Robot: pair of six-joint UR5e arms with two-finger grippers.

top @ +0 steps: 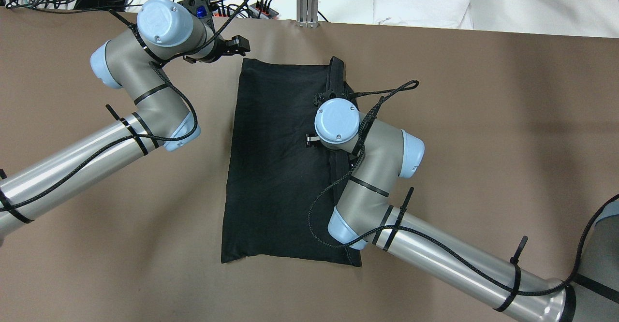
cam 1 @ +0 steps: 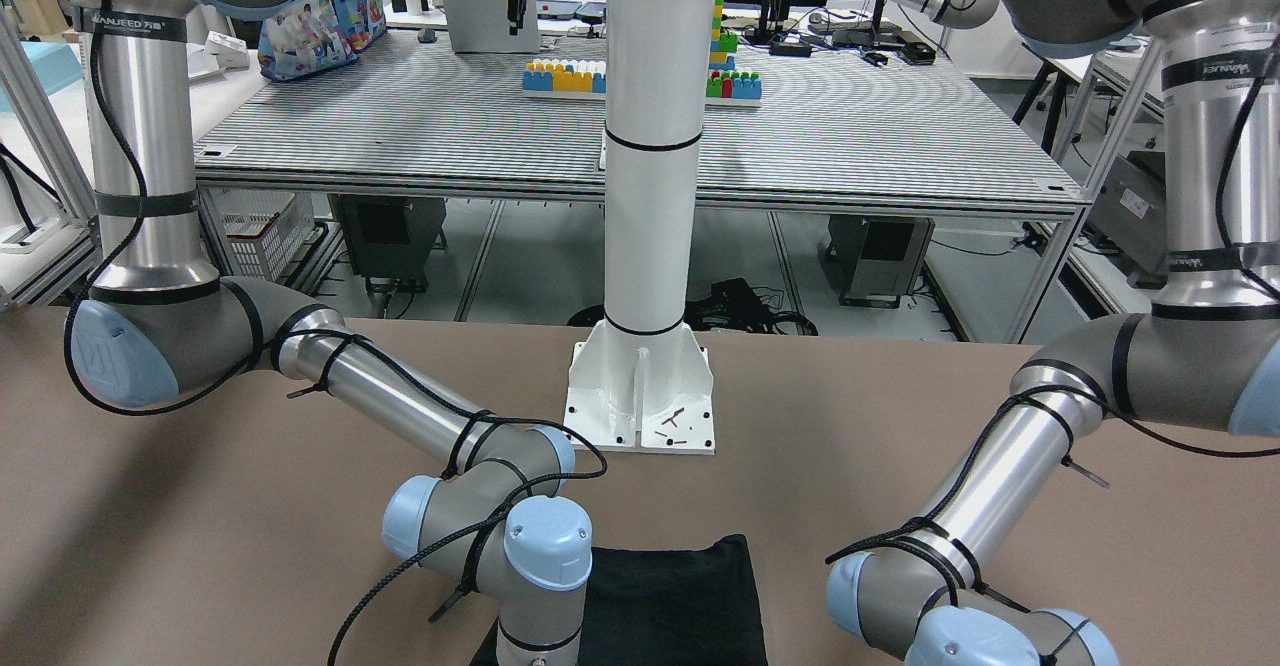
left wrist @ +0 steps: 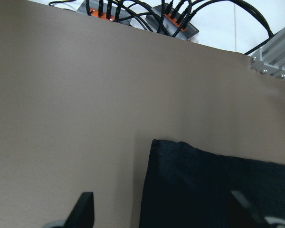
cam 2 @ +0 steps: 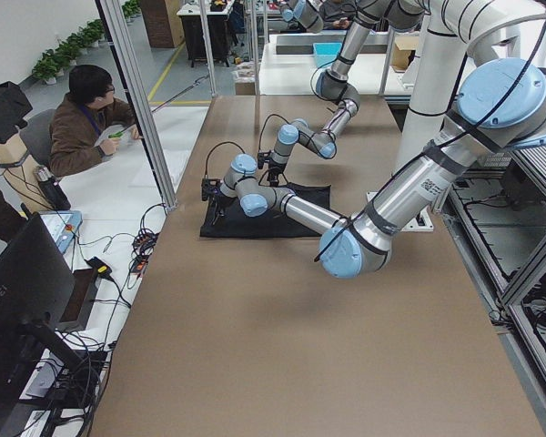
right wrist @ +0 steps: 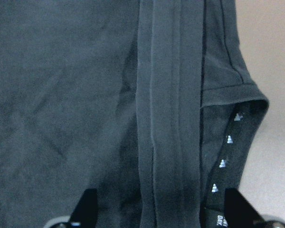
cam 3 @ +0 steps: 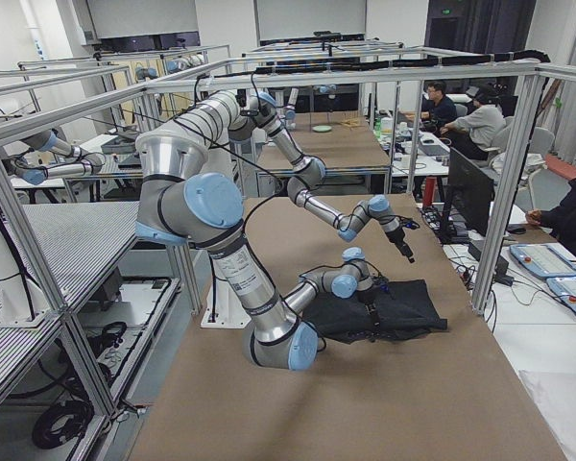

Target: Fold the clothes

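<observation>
Right now the garment (top: 275, 167) is lying flat in the middle of the table (top: 483, 119), a long black rectangle running away from the robot, its far end near the table's far edge. The left gripper (left wrist: 160, 202) is hovering over the far left corner, its jaws spread wide with the corner showing between them, gripping nothing. The right gripper (right wrist: 161, 197) is hanging low over the far part of the right edge, also spread wide and holding nothing; whether its tips are touching the fabric I cannot tell. Under it a thick doubled band (right wrist: 168, 118) is running along that edge, with a strip (right wrist: 225, 152) of small white marks peeking out beside it. The fabric is looking thin, light and limp, with soft creases across it, so it is likely going to drape and sag when lifted, and a single layer could be slipping out of a shallow pinch. I am judging the best holds to be the two far corners, one for each gripper, taking all layers at once; on the right the band is offering more to bite on. Lifting both corners evenly toward the near hem should be keeping the fold square, while an uneven pull is likely to skew it
</observation>
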